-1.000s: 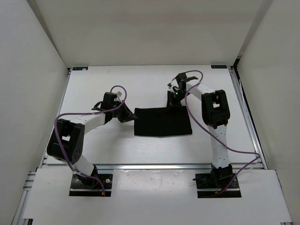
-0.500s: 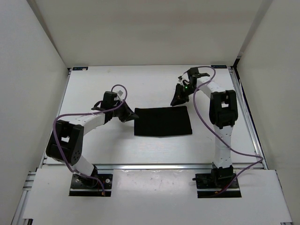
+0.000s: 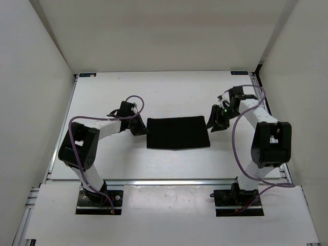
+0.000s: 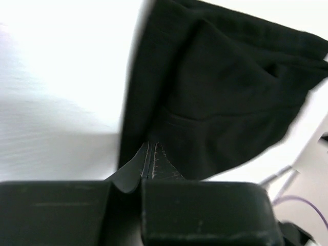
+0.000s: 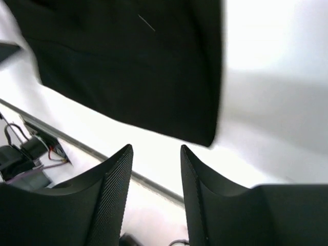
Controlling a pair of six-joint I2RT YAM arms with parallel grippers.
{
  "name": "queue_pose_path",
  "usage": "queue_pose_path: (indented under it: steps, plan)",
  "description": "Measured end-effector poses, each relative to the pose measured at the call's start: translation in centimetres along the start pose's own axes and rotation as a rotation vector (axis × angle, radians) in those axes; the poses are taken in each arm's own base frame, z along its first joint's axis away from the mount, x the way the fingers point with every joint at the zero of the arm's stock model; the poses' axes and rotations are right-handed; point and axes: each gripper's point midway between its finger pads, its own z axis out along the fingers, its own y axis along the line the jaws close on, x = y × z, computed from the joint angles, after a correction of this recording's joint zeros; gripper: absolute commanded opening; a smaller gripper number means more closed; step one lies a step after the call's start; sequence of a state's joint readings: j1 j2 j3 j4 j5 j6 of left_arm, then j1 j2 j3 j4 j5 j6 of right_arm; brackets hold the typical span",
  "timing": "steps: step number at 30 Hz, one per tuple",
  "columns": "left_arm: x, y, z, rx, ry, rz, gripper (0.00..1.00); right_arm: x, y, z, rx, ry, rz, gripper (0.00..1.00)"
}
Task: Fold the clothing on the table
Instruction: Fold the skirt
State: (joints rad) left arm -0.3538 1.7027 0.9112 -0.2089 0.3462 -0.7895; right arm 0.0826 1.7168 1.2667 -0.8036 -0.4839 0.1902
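Note:
The clothing [image 3: 178, 132] is a plain black garment lying flat as a folded rectangle in the middle of the white table [image 3: 169, 92]. My left gripper [image 3: 140, 127] is shut, its tips at the garment's left edge. In the left wrist view the closed tips [image 4: 150, 147] overlap the clothing [image 4: 225, 87]; whether any fabric is pinched does not show. My right gripper [image 3: 212, 121] hangs just off the garment's right edge, open. The right wrist view shows nothing between its fingers [image 5: 117, 177], with the right gripper [image 5: 156, 149] just short of the clothing [image 5: 128, 66].
White walls [image 3: 46, 77] close in the table on three sides. An aluminium rail [image 3: 169, 181] runs along the near edge and another [image 3: 271, 128] along the right side. Purple cables [image 3: 241, 154] loop off both arms.
My right gripper has opened, lifted away from the garment's far edge, and swung right and nearer, off the cloth. The left gripper stays shut at the left edge; its elbow shifted right.

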Motion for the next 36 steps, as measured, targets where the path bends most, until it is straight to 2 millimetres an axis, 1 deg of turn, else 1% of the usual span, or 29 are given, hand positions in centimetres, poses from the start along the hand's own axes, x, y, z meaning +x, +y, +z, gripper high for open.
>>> queue_pose_path:
  steps: [3,5,7,8,12,16,23,26,28,31,33,36]
  plan:
    - [-0.3,1.0,0.3,-0.053,-0.016,0.018,0.0,3.6,-2.4,1.1,0.017,0.069,0.077,0.5]
    - [-0.2,1.7,0.5,-0.082,-0.017,0.025,0.0,5.1,-3.4,1.8,0.018,0.098,0.112,0.5]
    - [0.2,2.4,0.9,-0.115,-0.011,0.036,0.0,5.8,-3.9,2.0,0.011,0.109,0.137,0.5]
    - [0.2,2.4,1.1,-0.116,-0.007,0.039,0.0,5.8,-4.1,2.0,0.009,0.107,0.141,0.51]
    - [0.4,2.1,1.3,-0.126,-0.016,0.075,0.0,4.7,-4.3,2.1,-0.01,0.063,0.117,0.51]
    - [0.4,1.8,1.5,-0.126,-0.014,0.086,0.0,4.0,-4.4,2.5,-0.019,0.044,0.098,0.51]
    - [0.3,1.8,1.5,-0.122,-0.011,0.084,0.0,2.9,-5.6,4.3,-0.014,0.043,0.094,0.51]
    - [0.3,1.9,1.5,-0.125,-0.011,0.081,0.0,1.8,-6.1,4.8,-0.016,0.021,0.092,0.5]
    - [0.3,2.1,1.5,-0.128,-0.01,0.078,0.0,1.0,-6.1,5.0,-0.03,0.008,0.091,0.51]
    - [0.2,2.2,1.4,-0.13,-0.01,0.075,0.0,-0.1,-5.7,5.5,-0.077,-0.016,0.085,0.47]
    - [0.2,2.2,1.4,-0.131,-0.011,0.074,0.0,-0.5,-5.2,6.0,-0.126,-0.021,0.089,0.44]
    - [0.1,2.3,1.4,-0.132,-0.012,0.071,0.0,-0.7,-4.3,6.7,-0.208,-0.02,0.097,0.34]
